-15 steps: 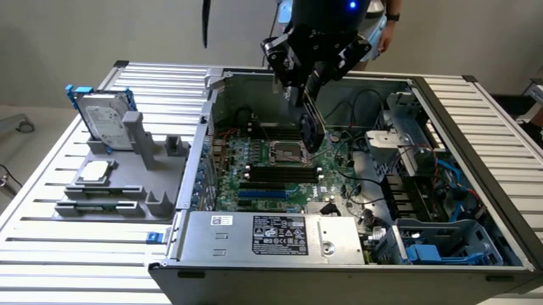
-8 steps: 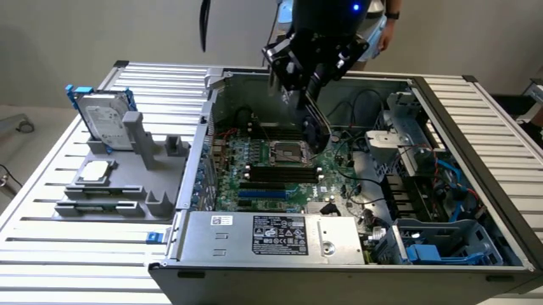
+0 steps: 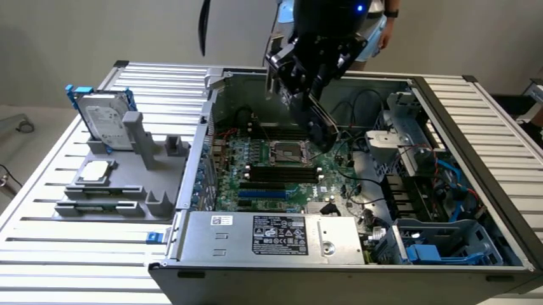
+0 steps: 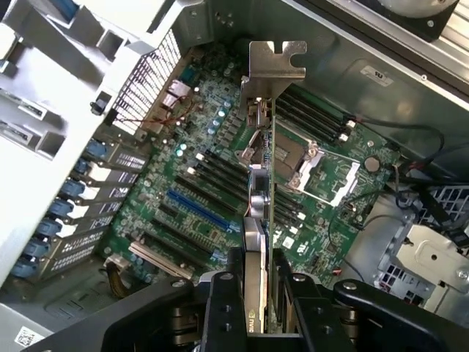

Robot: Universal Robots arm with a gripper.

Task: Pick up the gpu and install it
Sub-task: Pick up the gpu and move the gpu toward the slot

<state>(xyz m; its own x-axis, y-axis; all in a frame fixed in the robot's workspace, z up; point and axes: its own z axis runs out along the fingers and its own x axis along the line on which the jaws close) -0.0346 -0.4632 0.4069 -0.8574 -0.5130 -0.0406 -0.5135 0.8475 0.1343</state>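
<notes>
1. The gripper [image 4: 267,297] is clamped on the gpu [image 4: 262,191], with a finger [image 4: 223,301] on each flat side. That's why the wrist view sees the card edge-on.
2. The gpu [image 3: 316,124] is hanging inside the open PC case [image 3: 339,283], above the motherboard [image 4: 212,125]. Its silver bracket [image 4: 275,66] is at the far end from the gripper.
3. In the exterior view, the card's low end sits just to the exterior view's right of the CPU socket [image 3: 284,151]. Can't tell if it's actually touching the board there.
4. The blue slot [image 3: 263,192] is on the camera side of the CPU socket.
5. Well off to the exterior view's left of the CPU socket, outside the case, there's a grey holder [image 3: 157,197]. It carries an upright hard drive [image 3: 106,117] in a blue frame and a small square silver chip [image 3: 96,169].
6. A person [image 3: 382,25] is standing behind the case, further back than the CPU socket.
</notes>
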